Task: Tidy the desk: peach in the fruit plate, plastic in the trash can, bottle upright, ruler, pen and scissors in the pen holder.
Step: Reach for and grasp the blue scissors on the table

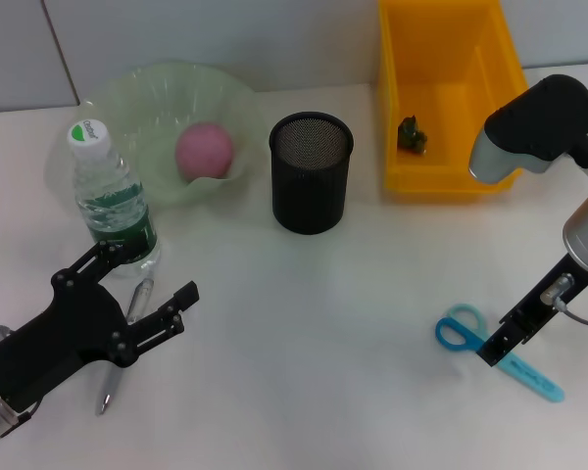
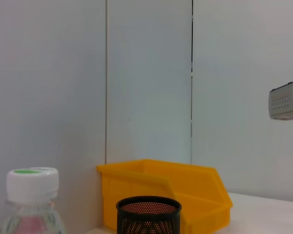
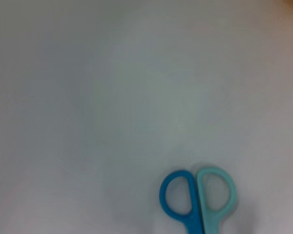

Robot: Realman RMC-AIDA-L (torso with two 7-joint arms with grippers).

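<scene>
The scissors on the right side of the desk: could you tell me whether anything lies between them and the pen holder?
Nothing visible does. The scissors lie under the right gripper, and only bare white desk stretches from there to the black mesh pen holder. The yellow bin stands off to the side.

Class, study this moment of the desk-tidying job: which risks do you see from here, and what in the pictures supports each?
1. The left gripper is open right beside the upright bottle, above the pen; reaching down for the pen might knock the bottle over.
2. The right gripper sits low over the scissors; a poor grasp might let them slip before reaching the pen holder.
</scene>
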